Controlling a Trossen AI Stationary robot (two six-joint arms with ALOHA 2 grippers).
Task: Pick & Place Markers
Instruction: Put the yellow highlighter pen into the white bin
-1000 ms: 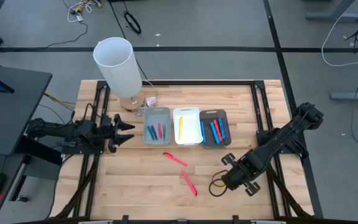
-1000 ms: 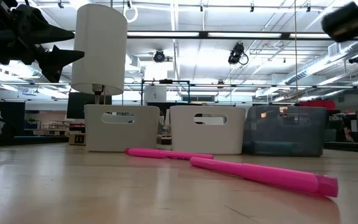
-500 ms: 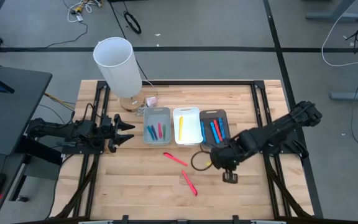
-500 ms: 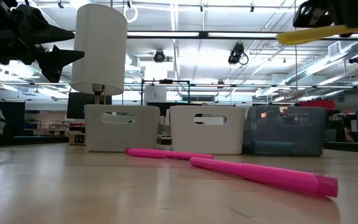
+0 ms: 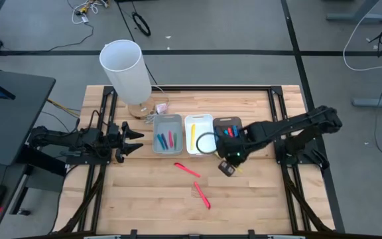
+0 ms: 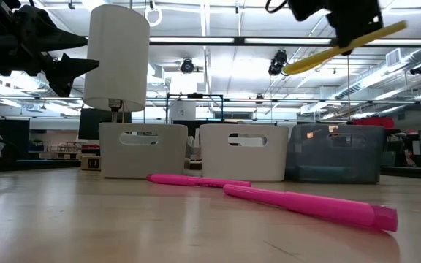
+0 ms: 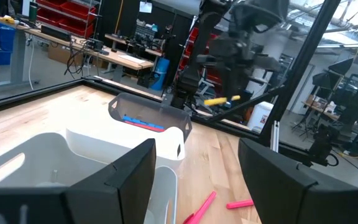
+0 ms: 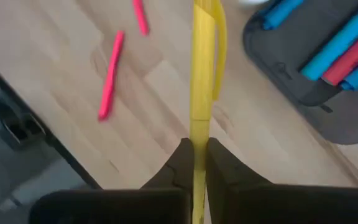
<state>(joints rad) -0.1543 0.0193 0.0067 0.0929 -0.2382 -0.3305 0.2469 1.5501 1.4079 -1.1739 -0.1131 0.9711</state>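
The right tool (image 5: 229, 161), clamped on a yellow marker (image 6: 342, 48), carries it binward; next, release over the white bin (image 5: 199, 135) at 11 o'clock.

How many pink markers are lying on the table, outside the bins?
2. One pink marker lies just in front of the bins; the other pink marker lies nearer the table's front edge. None seems hidden.

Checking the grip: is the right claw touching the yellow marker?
Touching. The right wrist view shows the right claw shut on the yellow marker, fingers pressing both sides.
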